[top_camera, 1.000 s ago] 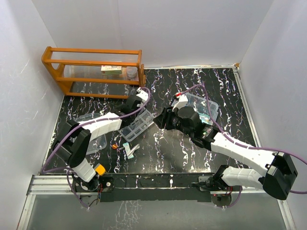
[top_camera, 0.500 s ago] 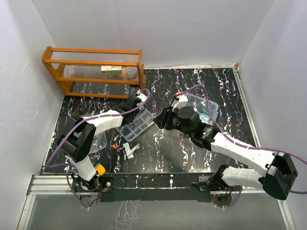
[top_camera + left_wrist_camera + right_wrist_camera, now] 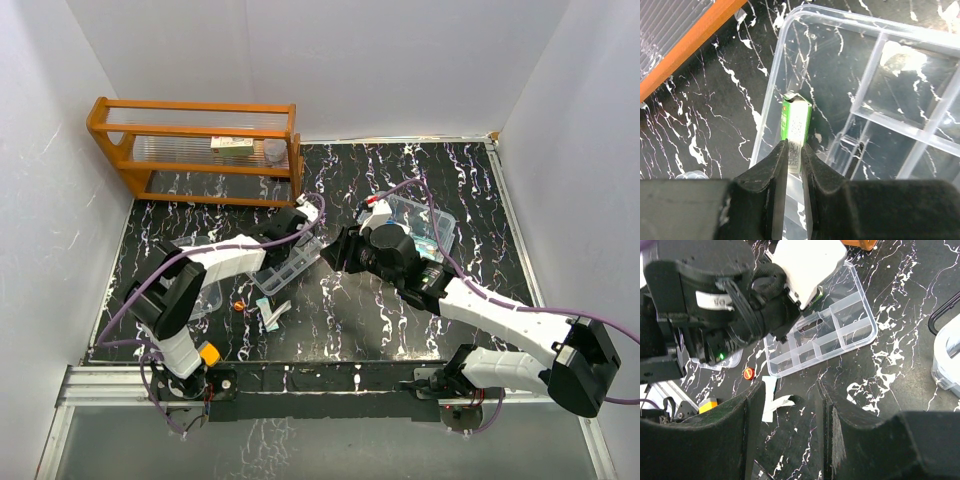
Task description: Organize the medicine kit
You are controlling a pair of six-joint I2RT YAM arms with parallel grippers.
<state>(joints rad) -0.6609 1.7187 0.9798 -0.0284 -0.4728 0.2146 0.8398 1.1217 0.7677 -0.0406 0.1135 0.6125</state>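
From above, the divided tray [image 3: 290,262] is seen on the bench [image 3: 380,320]. At the left wrist, a green packet [image 3: 796,122] is pinched by the left fingers [image 3: 775,165]; it should be lowered into the corner compartment before release. The right fingers [image 3: 740,425] are held apart, empty.

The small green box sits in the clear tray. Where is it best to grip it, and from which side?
Grip the green box by its two long sides, at the end nearest the wrist camera, coming along its length. It is slim and sits close to the outer wall of the tray, so that end is the free one. The left end effector pinches it there.
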